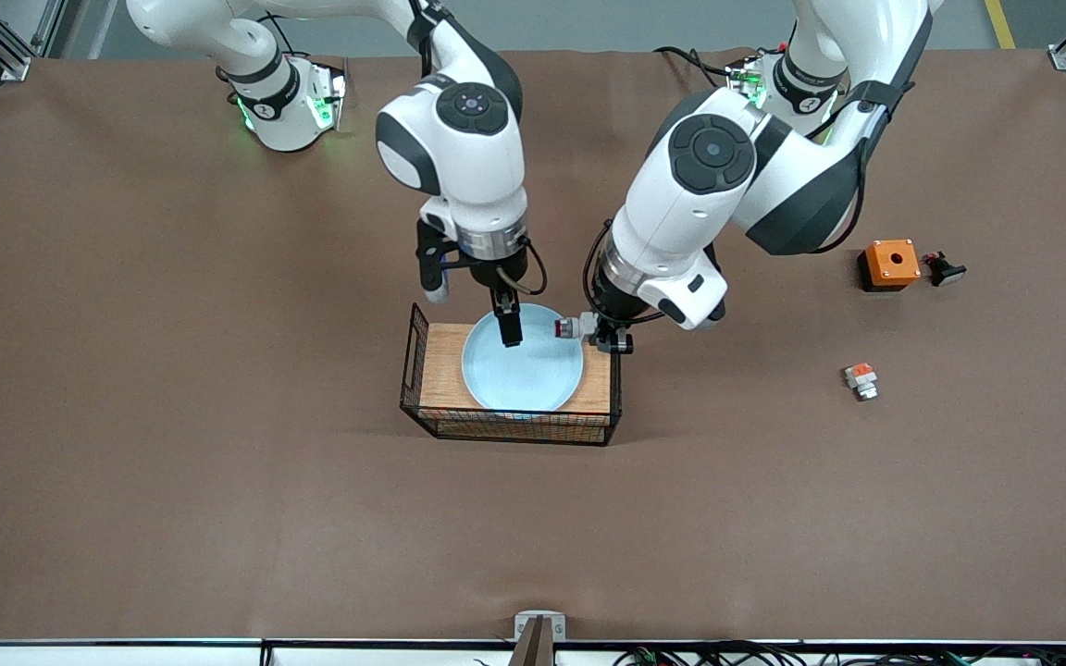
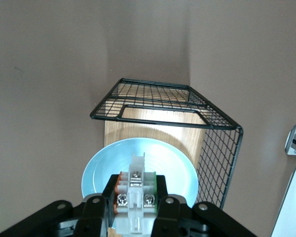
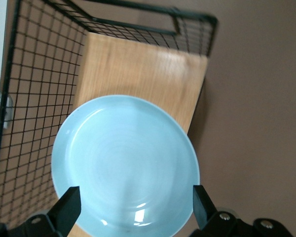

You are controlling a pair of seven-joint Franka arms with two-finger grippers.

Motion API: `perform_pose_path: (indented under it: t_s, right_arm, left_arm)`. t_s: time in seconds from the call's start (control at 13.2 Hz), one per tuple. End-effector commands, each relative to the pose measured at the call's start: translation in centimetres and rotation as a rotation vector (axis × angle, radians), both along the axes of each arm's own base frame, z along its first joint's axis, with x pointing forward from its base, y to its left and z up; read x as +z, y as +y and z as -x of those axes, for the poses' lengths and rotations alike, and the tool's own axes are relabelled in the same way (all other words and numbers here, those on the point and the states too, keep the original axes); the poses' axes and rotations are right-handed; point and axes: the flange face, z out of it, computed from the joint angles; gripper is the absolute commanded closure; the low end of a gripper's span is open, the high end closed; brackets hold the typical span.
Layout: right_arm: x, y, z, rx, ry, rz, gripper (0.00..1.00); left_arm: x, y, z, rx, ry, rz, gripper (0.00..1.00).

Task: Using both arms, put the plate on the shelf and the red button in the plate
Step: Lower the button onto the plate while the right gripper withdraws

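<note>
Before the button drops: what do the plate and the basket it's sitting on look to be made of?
The plate: pale blue, probably glazed ceramic, possibly melamine; smooth, with a small shiny highlight. The basket: thin black wire mesh sides, likely coated metal, with a light board on top showing grain, so wood or wood-look laminate.

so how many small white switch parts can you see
2. The red button is held in the left gripper over the basket's edge beside the plate. The orange-block part lies on the table toward the left arm's end.
</note>
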Motion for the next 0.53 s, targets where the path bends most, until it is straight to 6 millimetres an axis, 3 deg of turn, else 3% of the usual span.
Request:
perform_pose_path:
  t_s: [0.0,0.23,0.45]
  right_arm:
    - [1.4,-3.3,-0.5,0.322,0.107,0.111,0.00]
    - [4.6,-9.8,-3.0,0.577,0.178,0.129,0.00]
    - [8.3,-19.3,-5.5,0.873,0.246,0.156,0.00]
  left_arm:
    - [-0.1,-0.7,-0.3,0.021,0.002,0.007,0.78]
    - [-0.8,-1.7,-0.2,0.039,-0.002,0.019,0.78]
    - [-1.5,-3.1,-0.1,0.064,0.003,0.025,0.78]
